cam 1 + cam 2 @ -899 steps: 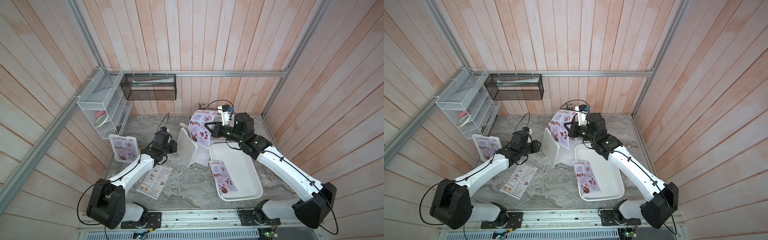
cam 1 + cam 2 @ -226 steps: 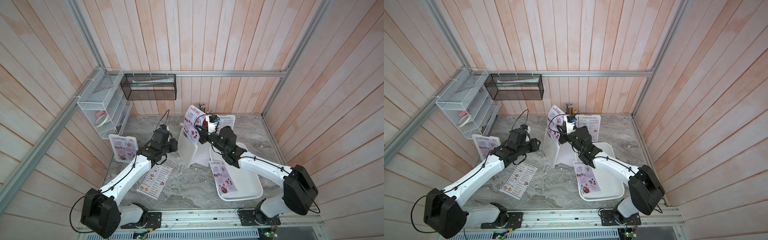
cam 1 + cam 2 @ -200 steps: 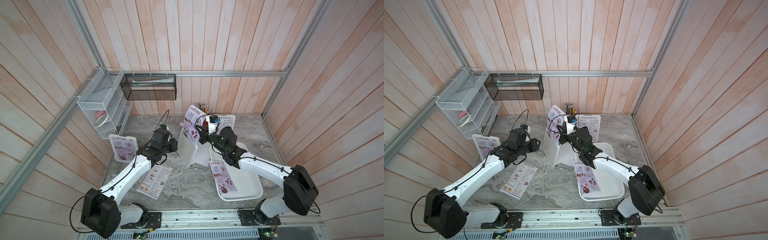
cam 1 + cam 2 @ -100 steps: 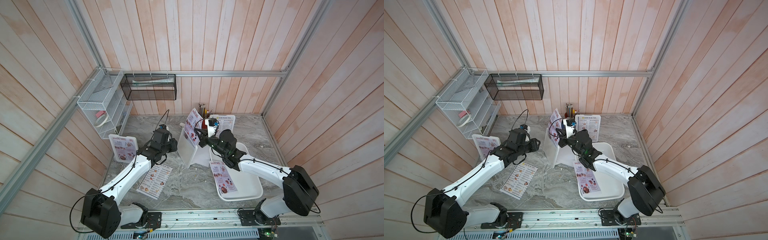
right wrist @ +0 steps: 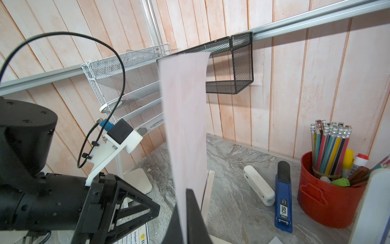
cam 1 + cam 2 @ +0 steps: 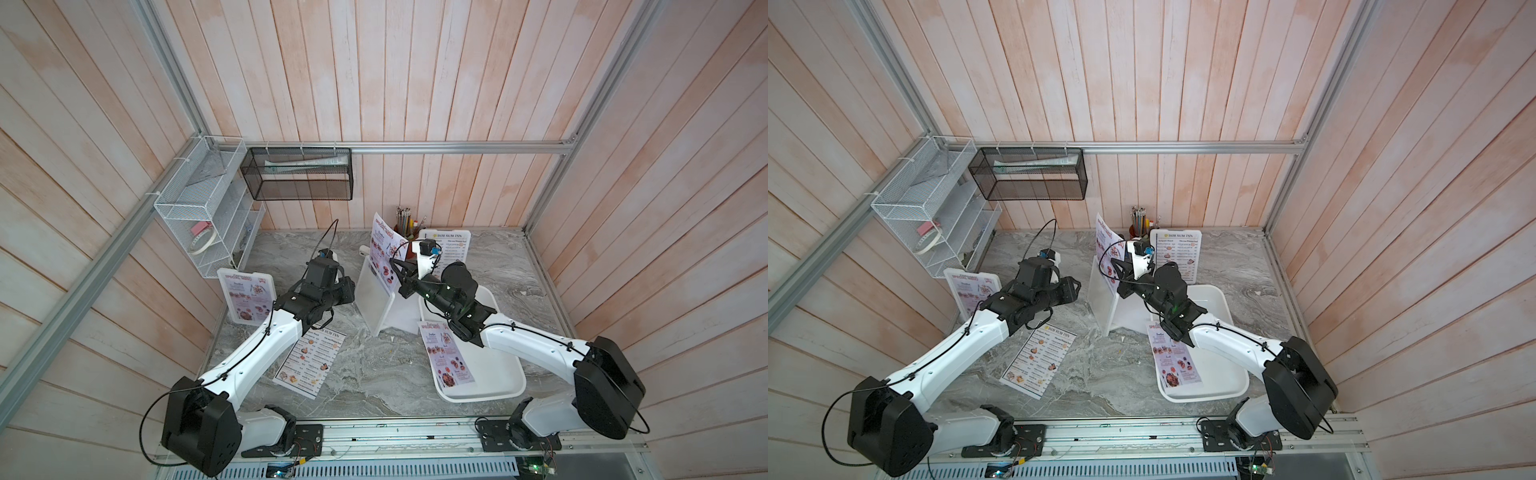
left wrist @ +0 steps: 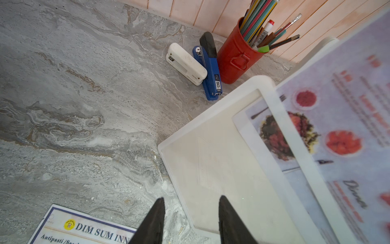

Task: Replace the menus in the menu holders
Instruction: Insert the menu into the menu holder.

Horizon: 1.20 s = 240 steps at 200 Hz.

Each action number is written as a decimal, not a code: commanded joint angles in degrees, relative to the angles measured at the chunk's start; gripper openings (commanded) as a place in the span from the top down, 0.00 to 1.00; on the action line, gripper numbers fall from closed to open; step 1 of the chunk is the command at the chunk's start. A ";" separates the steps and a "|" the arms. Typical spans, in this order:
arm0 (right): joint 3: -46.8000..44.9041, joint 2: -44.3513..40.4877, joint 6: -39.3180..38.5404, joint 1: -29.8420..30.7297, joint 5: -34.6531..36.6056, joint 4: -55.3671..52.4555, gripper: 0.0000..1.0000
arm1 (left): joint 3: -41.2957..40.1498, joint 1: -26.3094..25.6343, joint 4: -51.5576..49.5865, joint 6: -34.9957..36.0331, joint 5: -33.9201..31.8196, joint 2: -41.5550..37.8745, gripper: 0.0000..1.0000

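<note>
SPECIAL MENU sheets (image 6: 248,296) (image 6: 384,249) (image 6: 448,359) 3 | DIM SUM INN sheets (image 6: 311,358) (image 6: 451,251) 2 | holders (image 6: 372,301) (image 6: 245,272) (image 6: 444,232) 3 | tray (image 6: 494,370) 1 | staplers (image 7: 185,64) (image 7: 210,71) 2

Legible markings:

1. Flat menu (image 7: 84,230), lying on the table near its left edge: the heading reads "DIM SUM INN" beside a round yellow logo. The line below begins "Antipasti /Sn"; the remainder is cut off.
2. Rear menu (image 6: 455,249), standing at the table's back edge: the heading reads "DIM SUM INN" in both top views. The body print is too small to read.
3. Left menu (image 6: 247,297), standing at the table's left edge: the red heading reads "SPECIAL MENU". The body print is unreadable.
4. Pinkish menu (image 7: 341,131), at the table's centre: script word "Dinner". Other print is blurred.
5. Blue stapler (image 7: 211,74), near the back edge: label "50". The brand mark beneath is too small to read.
</note>
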 commanded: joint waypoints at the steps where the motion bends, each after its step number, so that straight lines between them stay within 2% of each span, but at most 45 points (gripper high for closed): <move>1: -1.83 -0.34 0.30 0.83 1.15 4.38 0.94 | 0.72 0.34 -0.14 0.89 0.35 -0.12 0.56; 72: -2.94 -0.67 0.45 1.13 0.89 5.18 0.91 | 0.41 0.41 0.08 0.83 0.49 -0.28 0.56; 145: -4.08 -2.72 1.86 2.76 0.85 0.50 0.78 | 0.04 0.67 0.53 0.77 0.44 -0.35 0.56; 192: -4.38 -5.78 2.19 2.94 3.15 -7.26 0.70 | 1.35 0.76 1.29 0.83 1.34 0.85 0.56; 240: -0.57 -6.27 1.36 2.10 3.98 -13.14 0.69 | 3.64 -0.33 2.59 0.14 5.36 2.31 0.43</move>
